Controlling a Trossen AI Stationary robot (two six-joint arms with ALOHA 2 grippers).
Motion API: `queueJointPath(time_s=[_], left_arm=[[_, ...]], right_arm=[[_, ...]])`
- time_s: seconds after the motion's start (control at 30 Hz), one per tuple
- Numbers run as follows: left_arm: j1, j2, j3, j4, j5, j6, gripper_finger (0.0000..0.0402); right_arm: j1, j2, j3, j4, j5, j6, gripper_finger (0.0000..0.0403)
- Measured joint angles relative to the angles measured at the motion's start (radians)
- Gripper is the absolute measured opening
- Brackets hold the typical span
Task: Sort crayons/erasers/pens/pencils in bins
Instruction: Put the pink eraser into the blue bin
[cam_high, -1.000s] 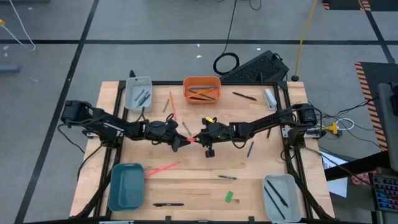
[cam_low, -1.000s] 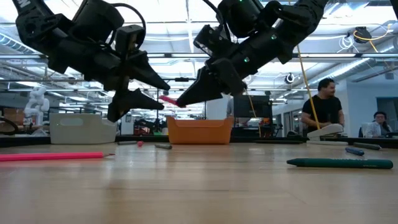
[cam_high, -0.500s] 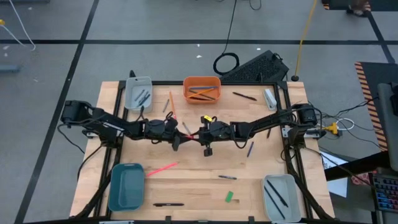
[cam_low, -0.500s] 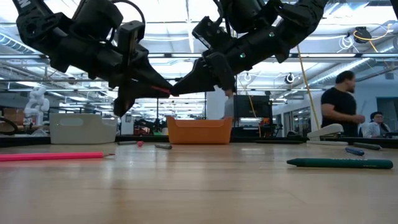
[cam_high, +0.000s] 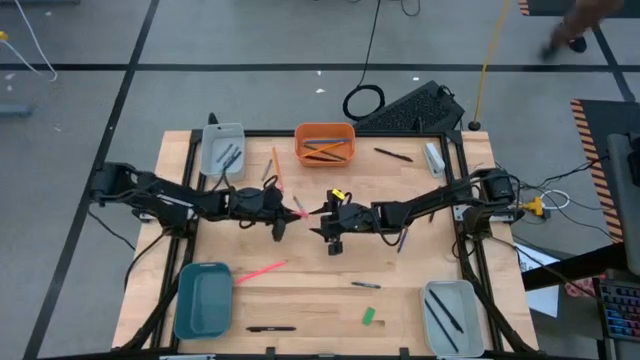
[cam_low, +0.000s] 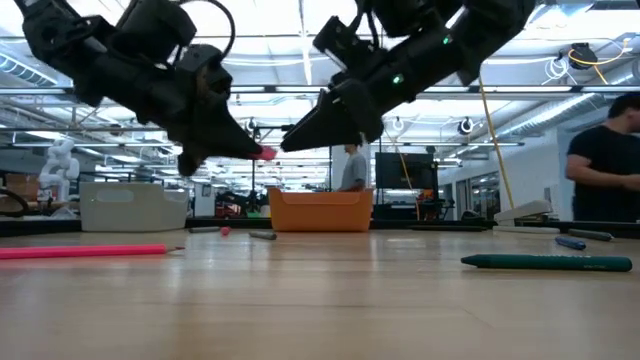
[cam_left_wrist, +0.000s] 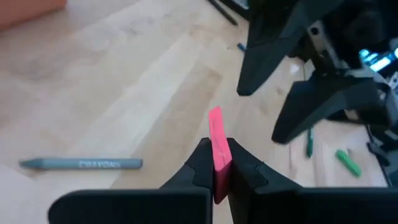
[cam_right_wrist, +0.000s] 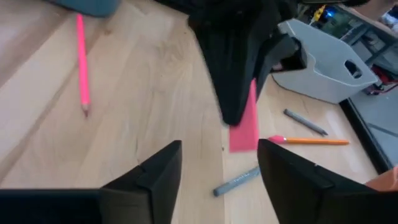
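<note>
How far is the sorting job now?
Partly done. The orange bin already holds pencils, and both grey bins hold dark sticks. The left gripper grips the pink eraser above mid-table; the right gripper is open opposite it. The teal bin looks empty. A pink pencil, green eraser and some pens remain loose.

Two dark jointed arms (yellow tag on right), black cables

Both our arms reach mid-table, tips near, apart. Left gripper (cam_left_wrist: 216, 163) clamped on pink eraser (cam_left_wrist: 217, 146), raised off table. Right gripper (cam_right_wrist: 219, 163) fingers spread, holding nothing.
</note>
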Motion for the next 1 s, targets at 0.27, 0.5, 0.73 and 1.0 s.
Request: queueJointPath(time_s=[0.27,0.5,0.73,1.0], left_arm=[[-0.066,-0.163,0.181,-0.623,-0.028,0.112,0.002],[-0.268,-0.148,0.432,-1.113,-0.054,-0.007,0.0015],[-0.577,-0.123,0.563,-1.363,0.07,-0.463,0.0015],[-0.95,-0.054,0.566,-1.395,0.117,-1.098,0.0015]], right_arm=[[0.019,-0.097,-0.037,-0.132,0.004,0.085,0.0187],[-0.005,-0.11,-0.248,0.17,-0.042,0.136,0.0073],[-0.037,-0.109,-0.317,0.328,-0.131,0.137,0.0011],[-0.039,-0.109,-0.317,0.338,-0.132,0.095,0.0002]])
